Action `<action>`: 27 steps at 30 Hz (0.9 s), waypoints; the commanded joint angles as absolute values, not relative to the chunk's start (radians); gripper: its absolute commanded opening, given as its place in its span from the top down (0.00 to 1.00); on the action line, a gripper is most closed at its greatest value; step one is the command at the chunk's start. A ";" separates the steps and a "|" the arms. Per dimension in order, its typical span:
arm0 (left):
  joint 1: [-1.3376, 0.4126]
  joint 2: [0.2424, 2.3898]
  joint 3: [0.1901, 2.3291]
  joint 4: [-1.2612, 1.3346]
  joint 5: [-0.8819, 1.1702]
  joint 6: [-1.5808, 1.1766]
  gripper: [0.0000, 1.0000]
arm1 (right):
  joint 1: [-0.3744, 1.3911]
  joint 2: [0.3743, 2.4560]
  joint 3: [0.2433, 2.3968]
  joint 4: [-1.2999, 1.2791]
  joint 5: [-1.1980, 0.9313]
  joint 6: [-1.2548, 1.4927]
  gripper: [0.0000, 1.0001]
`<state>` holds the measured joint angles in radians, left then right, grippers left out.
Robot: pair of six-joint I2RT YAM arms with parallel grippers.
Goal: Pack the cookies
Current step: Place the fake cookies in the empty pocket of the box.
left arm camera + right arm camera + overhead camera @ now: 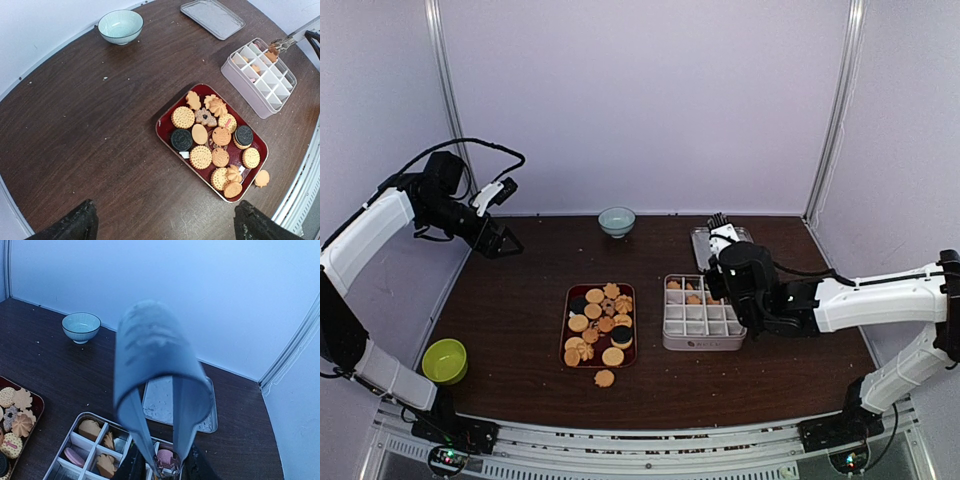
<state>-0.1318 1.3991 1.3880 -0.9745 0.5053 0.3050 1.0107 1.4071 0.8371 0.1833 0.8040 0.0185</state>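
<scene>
Both my pincers are in sight. My right pincer (164,472) is clamped on a pair of metal tongs (155,355). The tongs' tips are at an orange-brown cookie (165,458) just above the far right corner of a divided tin (705,343). Several cells along the tin's far side hold cookies (90,429), mostly orange, one of them pink. Just beyond the tin, toward the far right corner of the surface (520,300), lies a flat metal lid (161,402).

My left pincer (164,220) hangs high over the far left corner, its fingers spread wide with nothing between them.

Most of the cookies sit on a dark red tray (161,126) in the middle of the surface, left of the tin and apart from it. They are round and flower-shaped golden ones with a few black sandwich rounds among them. One round golden cookie (605,378) lies off the tray, on the surface just beside its near edge.

A pale blue-green bowl (616,220) stands at the middle of the far edge. A yellow-green bowl (444,360) stands close to the near left corner.
</scene>
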 commanded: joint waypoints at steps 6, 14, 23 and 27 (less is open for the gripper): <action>-0.124 1.390 1.410 -0.980 0.517 0.305 0.02 | 0.976 1.365 0.804 0.175 0.745 0.110 0.73; -0.124 1.390 1.406 -0.980 0.517 0.305 0.02 | 0.960 1.340 0.780 0.159 0.741 0.114 0.74; -0.124 1.394 1.407 -0.980 0.519 0.306 0.02 | 0.960 1.257 0.792 0.168 0.764 0.084 0.71; -0.123 1.393 1.407 -0.979 0.516 0.306 0.02 | 0.960 1.241 0.800 0.174 0.732 0.094 0.71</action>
<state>-0.1314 1.3991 1.3880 -0.9749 0.5053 0.3050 0.9634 1.2720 0.7803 0.1474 0.7403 0.0914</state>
